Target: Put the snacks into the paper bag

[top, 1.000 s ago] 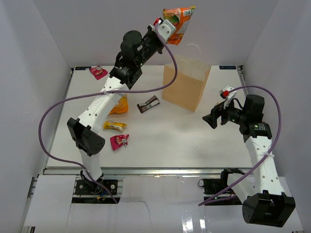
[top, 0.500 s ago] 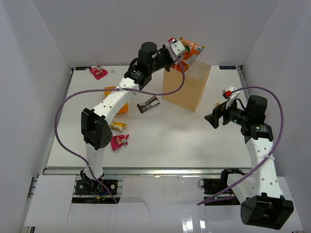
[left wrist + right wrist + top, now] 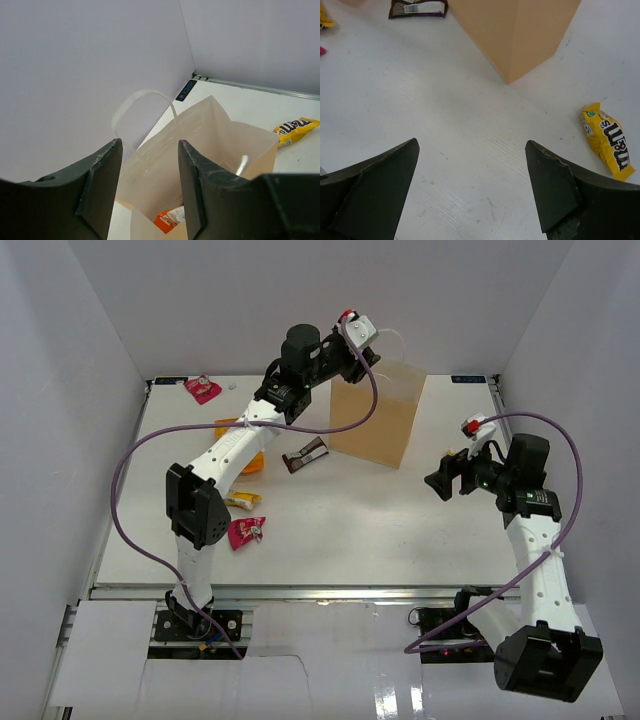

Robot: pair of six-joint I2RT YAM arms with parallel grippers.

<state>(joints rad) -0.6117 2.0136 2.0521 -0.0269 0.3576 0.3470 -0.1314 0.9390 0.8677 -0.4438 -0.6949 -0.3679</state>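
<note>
Left hand (image 3: pixel 149 150) fingers apart, nothing between them, hovering over the open mouth of the paper bag (image 3: pixel 235 145), at its far-left rim in the top view (image 3: pixel 362 340). Orange pouch (image 3: pixel 167 220) lies inside the bag near the bottom, so this looks like the drop step.

To do it well: lift straight up, keep clear of the white loop handle (image 3: pixel 145 100) so the bag doesn't tip, then go for the dark brown bar (image 3: pixel 306 455) just left of the bag.

Right hand (image 3: pixel 438 482) wide open, empty, well above the counter (image 3: pixel 350 530) right of the bag.

Bag: tan kraft, upright, thin walls, far-centre of the counter. Loose snacks: yellow packet (image 3: pixel 607 140) beside the bag, magenta packet (image 3: pixel 245 532) near left, another (image 3: pixel 203 389) far left.
</note>
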